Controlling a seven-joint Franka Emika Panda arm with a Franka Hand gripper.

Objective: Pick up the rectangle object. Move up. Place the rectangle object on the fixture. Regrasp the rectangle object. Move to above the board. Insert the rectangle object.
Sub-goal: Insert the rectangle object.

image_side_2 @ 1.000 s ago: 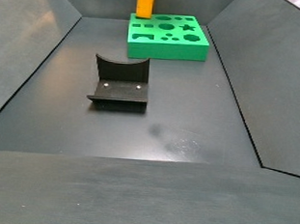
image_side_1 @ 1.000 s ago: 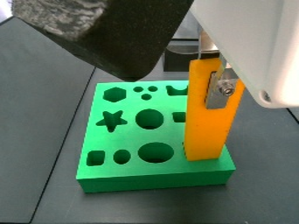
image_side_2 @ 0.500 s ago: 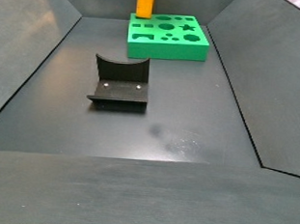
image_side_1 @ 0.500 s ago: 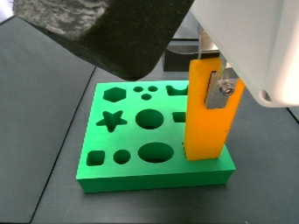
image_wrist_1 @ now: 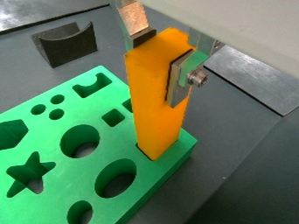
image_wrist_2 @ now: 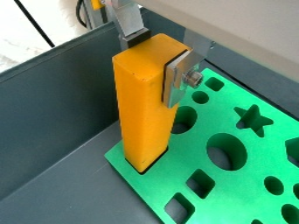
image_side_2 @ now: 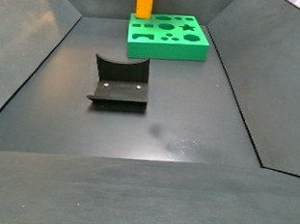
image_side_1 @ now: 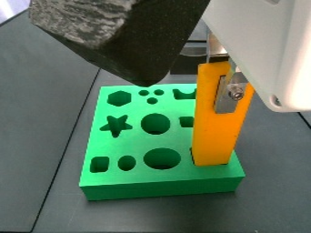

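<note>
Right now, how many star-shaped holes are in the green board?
1: the star hole sits beside the large round hole in the board. The rectangle object, held upright by the gripper at the board's edge, may hide others.

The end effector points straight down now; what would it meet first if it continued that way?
Probably the bright green slab with cut-out holes. The end effector grips the upright orange rectangular block, whose lower end already sits at the slab's edge slot.

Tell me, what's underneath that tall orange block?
The rectangle object stands upright with its lower end in a slot at the edge of the green board, held by the claw. The slot's inside and the block's bottom end are hidden.
</note>
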